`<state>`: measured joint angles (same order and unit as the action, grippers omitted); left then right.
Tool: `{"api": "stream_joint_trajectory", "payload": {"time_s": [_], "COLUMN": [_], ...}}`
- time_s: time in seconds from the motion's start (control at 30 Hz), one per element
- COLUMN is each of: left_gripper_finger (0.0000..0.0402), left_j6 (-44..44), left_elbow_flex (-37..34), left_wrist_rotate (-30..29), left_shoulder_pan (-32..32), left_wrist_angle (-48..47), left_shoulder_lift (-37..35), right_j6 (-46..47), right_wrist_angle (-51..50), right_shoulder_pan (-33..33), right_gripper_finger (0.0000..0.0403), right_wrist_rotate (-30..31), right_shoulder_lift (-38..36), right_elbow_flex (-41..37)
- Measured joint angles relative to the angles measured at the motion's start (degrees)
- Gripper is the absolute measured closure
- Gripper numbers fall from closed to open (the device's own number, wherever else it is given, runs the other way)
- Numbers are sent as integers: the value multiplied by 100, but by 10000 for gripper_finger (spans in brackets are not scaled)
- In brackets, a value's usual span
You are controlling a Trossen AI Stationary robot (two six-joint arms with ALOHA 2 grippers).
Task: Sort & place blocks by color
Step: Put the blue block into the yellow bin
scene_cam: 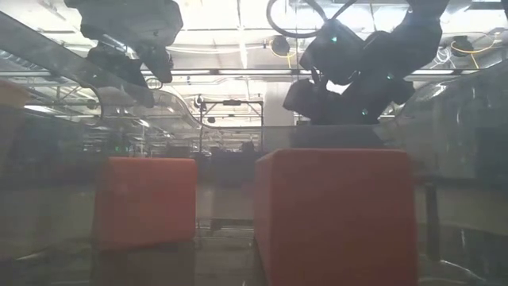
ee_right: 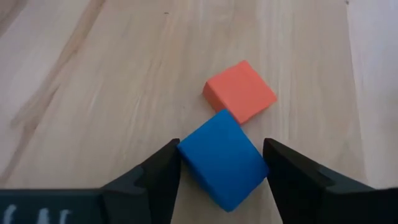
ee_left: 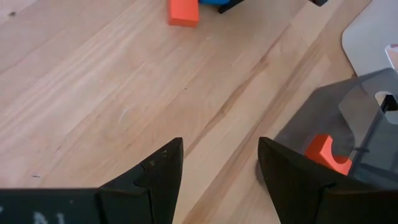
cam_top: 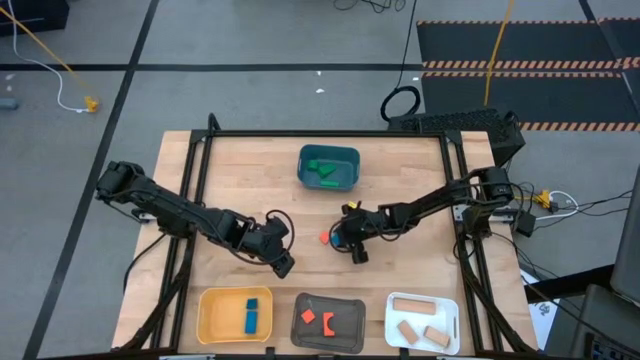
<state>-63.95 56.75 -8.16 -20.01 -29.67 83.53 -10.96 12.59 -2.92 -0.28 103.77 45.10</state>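
Mid-bench, blue block (ee_right: 223, 159) sits between the right gripper (ee_right: 222, 163)'s spread fingers, turned diagonal to them w/ a corner touching the red block (ee_right: 240, 92) beyond; left gripper (ee_left: 220, 160), open & empty, hangs nearby.

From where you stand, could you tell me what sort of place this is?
Probably a robotics lab or workshop. A framed wooden table stands on a grey floor marked with black tape lines, hazard-striped mats lie behind it, and loose cables trail nearby.
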Motion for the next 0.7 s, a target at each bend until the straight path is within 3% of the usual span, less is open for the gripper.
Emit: {"api": "stream_joint_trajectory", "payload": {"time_s": [0.33, 0.53, 0.7], "left_gripper_finger": [192, 192, 192], "left_j6": [-91, -90, -87], "left_elbow_flex": [0, 0, 0], "left_wrist_rotate": [-7, -199, -382], "left_shoulder_pan": [2, 2, 7], "left_wrist_angle": [-1, 0, 107], "left_shoulder_lift": [1, -1, -1], "right_j6": [2215, 2376, 2507], "right_wrist_angle": [329, 382, 511], "right_shoulder_pan": [-13, -15, -15], "right_gripper_finger": [239, 284, 286], "right_wrist_rotate": [40, 27, 23], "right_shoulder_lift": [15, 15, 15], "right_elbow_flex": [-14, -15, -17]}}
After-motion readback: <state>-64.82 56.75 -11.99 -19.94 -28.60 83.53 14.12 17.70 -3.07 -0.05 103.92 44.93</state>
